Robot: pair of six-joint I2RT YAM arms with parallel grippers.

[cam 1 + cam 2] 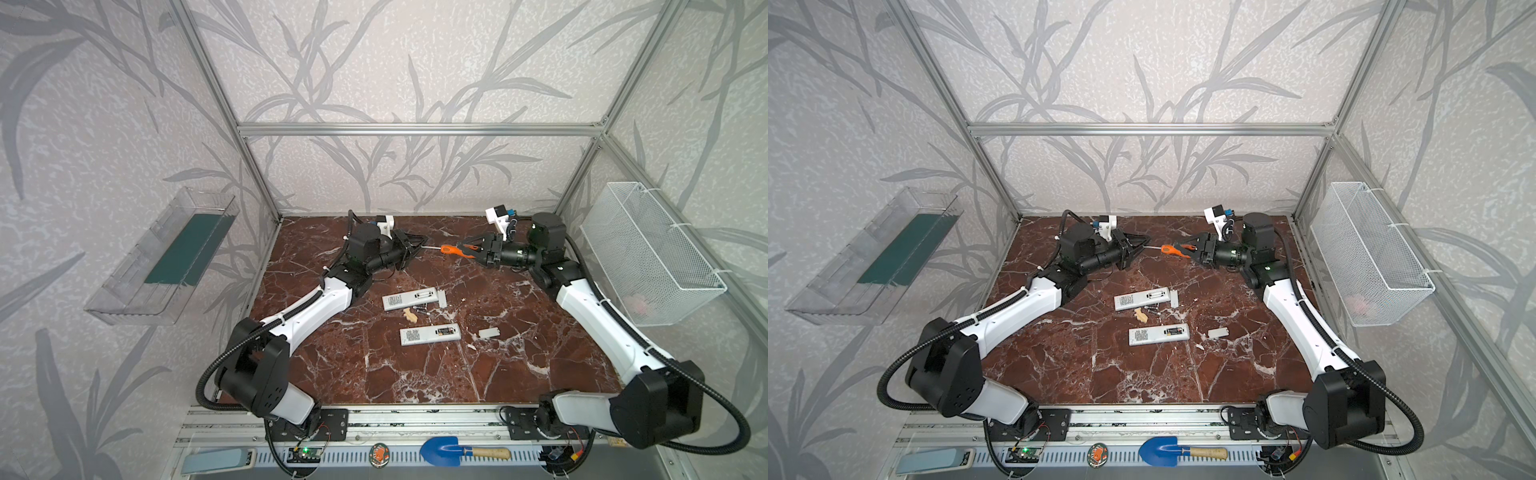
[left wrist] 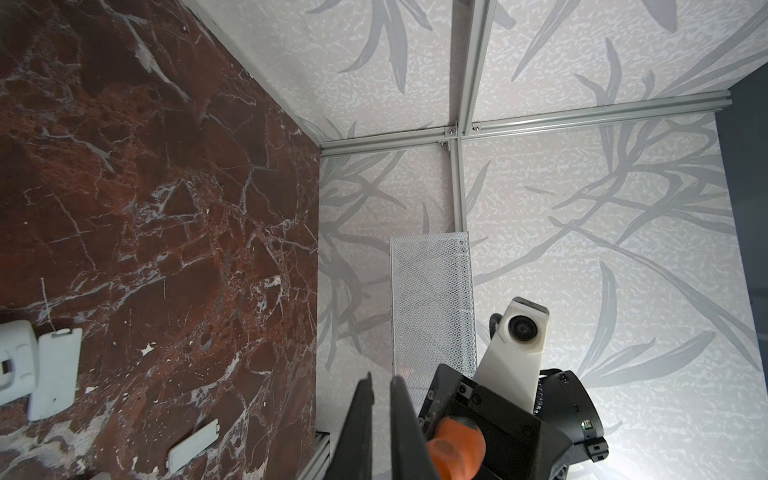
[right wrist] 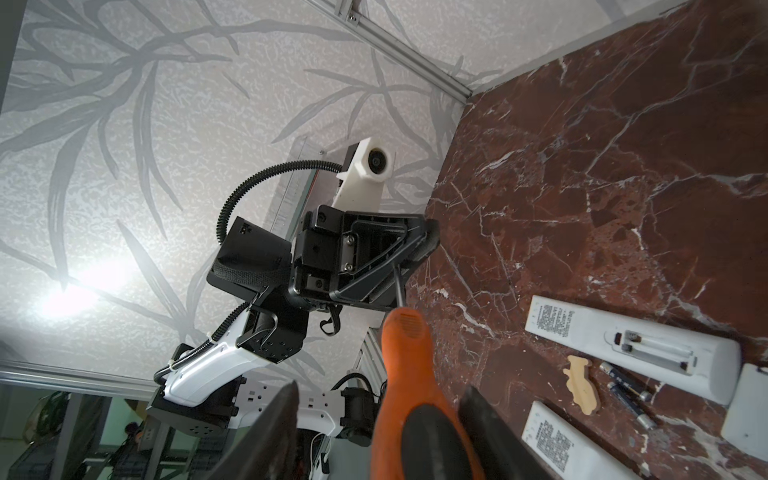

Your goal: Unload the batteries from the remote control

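Two white remote controls lie back-up mid-table. The farther remote (image 1: pixel 409 300) (image 3: pixel 582 328) has an empty compartment, and two loose batteries (image 1: pixel 420 307) (image 3: pixel 623 380) lie beside it. The nearer remote (image 1: pixel 430 333) (image 1: pixel 1158 334) holds dark batteries (image 1: pixel 445 331) in its open compartment. At the back, above the table, an orange-handled screwdriver (image 1: pixel 453 250) (image 3: pixel 405 361) spans both grippers. My left gripper (image 1: pixel 422 248) (image 2: pixel 382 399) is shut on its metal shaft. My right gripper (image 1: pixel 467 250) (image 3: pixel 380 388) is open, its fingers on either side of the handle.
Two white covers (image 1: pixel 442 298) (image 1: pixel 490 332) and a small wooden piece (image 1: pixel 410 314) lie by the remotes. A white mesh basket (image 1: pixel 652 253) hangs on the right wall, a clear bin (image 1: pixel 166 257) on the left. A blue trowel (image 1: pixel 444 451) lies on the front rail.
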